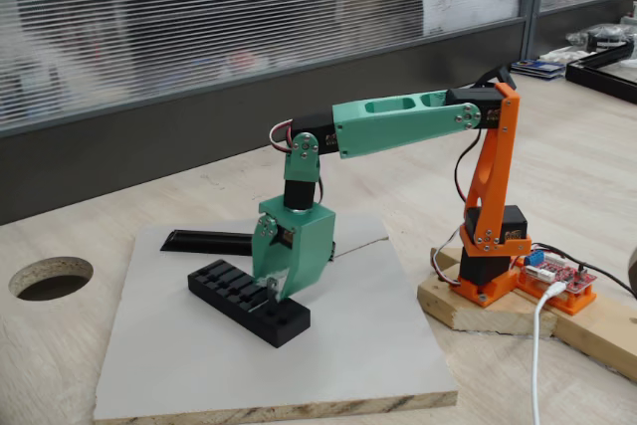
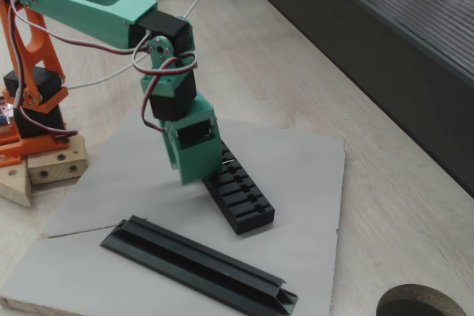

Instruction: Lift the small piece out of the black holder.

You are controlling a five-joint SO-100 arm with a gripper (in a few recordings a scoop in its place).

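grey board on a wooden table carries the black holder; fingers down on it, grip unclear.

We see the black holder, a matte slotted block, lying flat and askew on the grey board, near its middle. The small piece, a silvery strip, stands on the holder's slotted top.

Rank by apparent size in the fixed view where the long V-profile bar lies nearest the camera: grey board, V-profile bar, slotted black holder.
1. Grey board, by far the largest.
2. V-profile bar, though its nearness to the camera flatters it.
3. Slotted black holder, shortest, partly hidden by the claw.
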